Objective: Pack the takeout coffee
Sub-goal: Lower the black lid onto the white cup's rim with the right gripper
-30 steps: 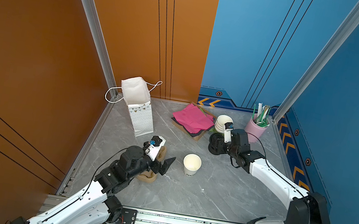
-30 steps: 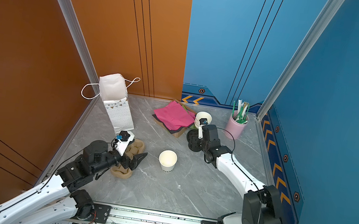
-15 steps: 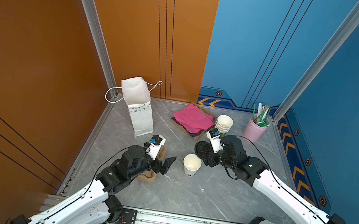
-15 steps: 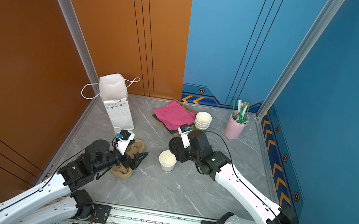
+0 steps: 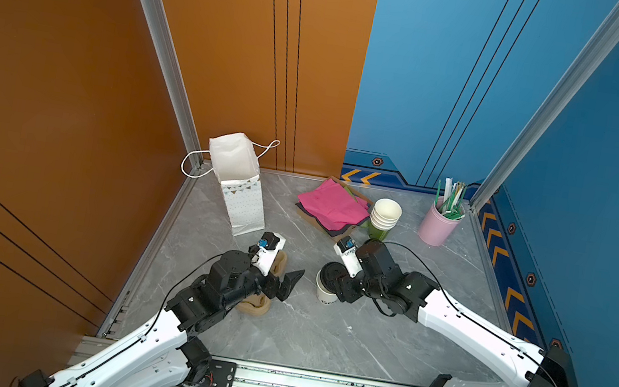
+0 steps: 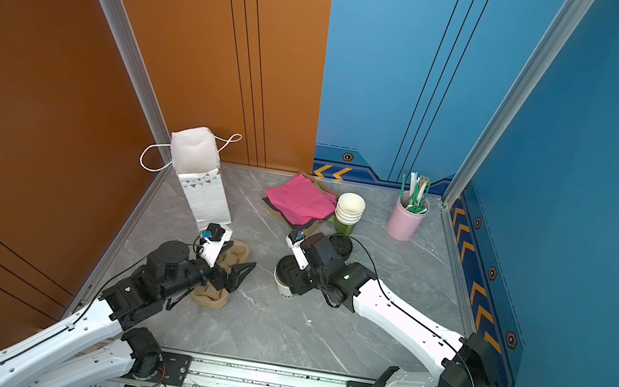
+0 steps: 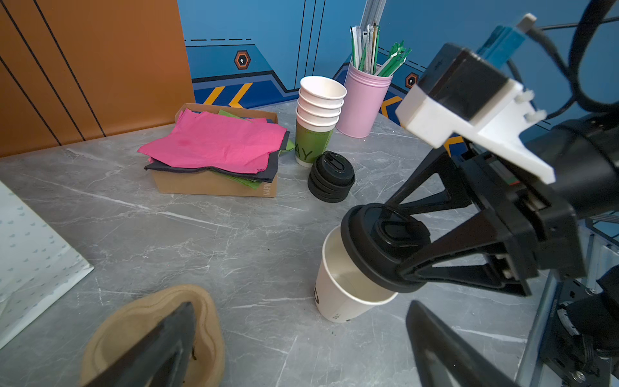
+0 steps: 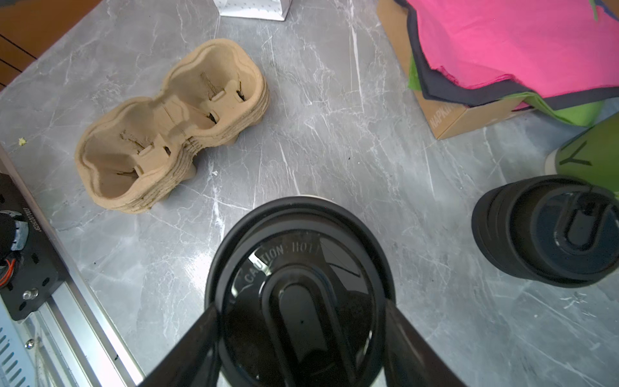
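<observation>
The takeout coffee is a white paper cup (image 5: 325, 294) (image 6: 285, 288) (image 7: 338, 296) with dark lettering, standing mid-table. My right gripper (image 5: 331, 276) (image 8: 301, 308) is shut on a black dome lid (image 7: 382, 244) (image 8: 301, 268), one finger on each side of its rim. The lid sits tilted over the cup's mouth, leaving part of the rim uncovered in the left wrist view. My left gripper (image 5: 287, 283) (image 7: 298, 321) stands open and empty just left of the cup, above the brown pulp cup carrier (image 5: 254, 306) (image 8: 170, 134).
A white paper bag (image 5: 237, 187) stands open at the back left. Pink napkins (image 5: 333, 206) on a cardboard box, stacked cups (image 5: 384, 219) and a pink holder of straws (image 5: 439, 223) line the back. A stack of black lids (image 6: 341, 246) (image 8: 549, 231) sits behind my right gripper.
My right arm has carried the black lid from beside the lid stack leftward and forward, and it now sits over the white cup. The left arm has not moved.
</observation>
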Robot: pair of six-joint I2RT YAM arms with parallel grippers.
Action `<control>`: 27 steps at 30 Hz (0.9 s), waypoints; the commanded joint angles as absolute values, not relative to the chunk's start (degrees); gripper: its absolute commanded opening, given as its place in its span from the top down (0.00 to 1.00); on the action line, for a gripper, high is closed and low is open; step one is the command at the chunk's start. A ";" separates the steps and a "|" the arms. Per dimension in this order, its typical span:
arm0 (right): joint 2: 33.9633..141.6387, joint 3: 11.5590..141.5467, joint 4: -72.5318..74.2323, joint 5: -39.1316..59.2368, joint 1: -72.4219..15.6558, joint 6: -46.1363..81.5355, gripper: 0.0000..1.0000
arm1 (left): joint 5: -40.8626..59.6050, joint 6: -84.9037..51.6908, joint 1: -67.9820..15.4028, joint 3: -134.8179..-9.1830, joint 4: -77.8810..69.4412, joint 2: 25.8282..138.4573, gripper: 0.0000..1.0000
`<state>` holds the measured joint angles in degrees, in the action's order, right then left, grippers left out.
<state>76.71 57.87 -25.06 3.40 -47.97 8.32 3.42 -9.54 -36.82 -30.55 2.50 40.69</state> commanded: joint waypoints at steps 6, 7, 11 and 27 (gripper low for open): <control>78.87 59.56 -25.58 0.79 -48.69 7.12 0.39 | 2.90 -10.46 -37.35 -32.09 1.49 41.05 0.02; 79.15 59.68 -25.59 0.84 -48.64 7.00 0.39 | 2.90 -10.46 -37.36 -32.12 1.46 41.05 0.02; 80.15 60.33 -25.41 0.83 -48.86 6.86 0.39 | 2.82 -10.46 -37.36 -32.12 1.43 41.08 0.02; 83.43 61.57 -26.80 -1.23 -50.05 5.87 0.39 | 2.79 -10.37 -37.29 -32.08 1.45 41.53 0.02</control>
